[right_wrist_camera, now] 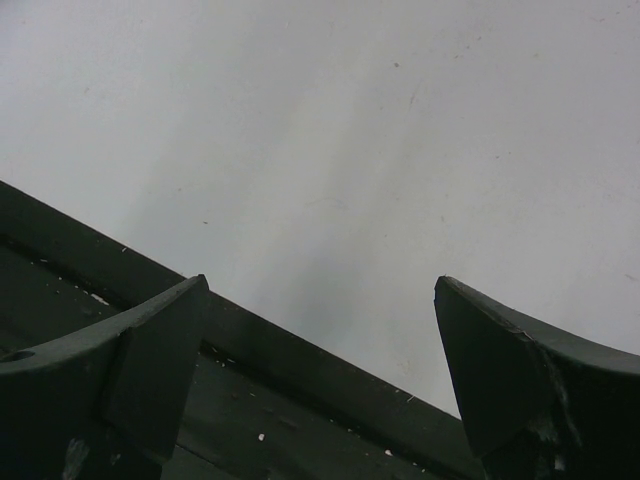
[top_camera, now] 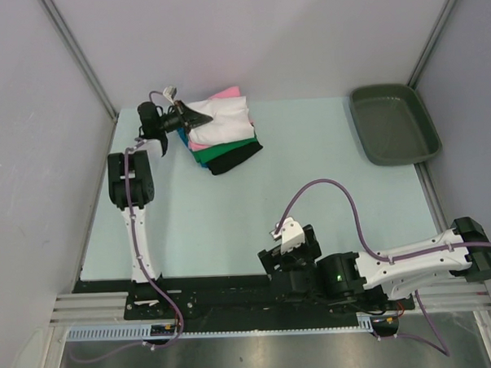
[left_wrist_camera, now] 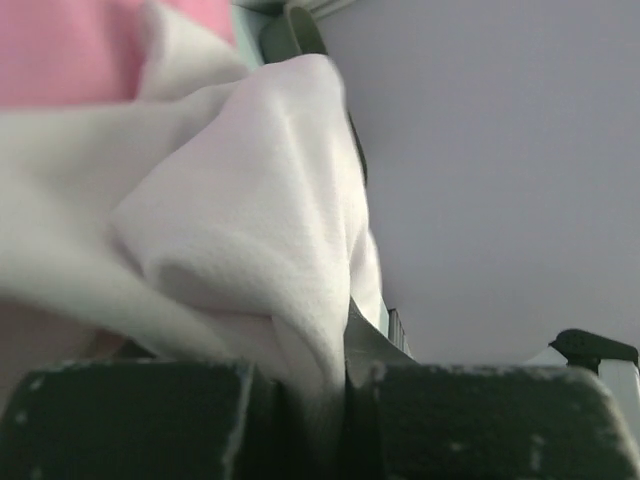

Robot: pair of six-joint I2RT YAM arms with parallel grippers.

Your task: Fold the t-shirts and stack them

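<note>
Top external view: the white t-shirt (top_camera: 226, 120) atop the stack (top_camera: 232, 154) was pinched by the left claw (top_camera: 200, 117); the right claw (top_camera: 269, 260) was held spread, well apart from the stack.

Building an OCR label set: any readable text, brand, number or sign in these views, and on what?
None readable in any view.
t-shirts: plain cloth, no print or tag showing.
tray: no marking visible.
left arm, right arm: no legible label; the green light on the right one carries no text.
</note>
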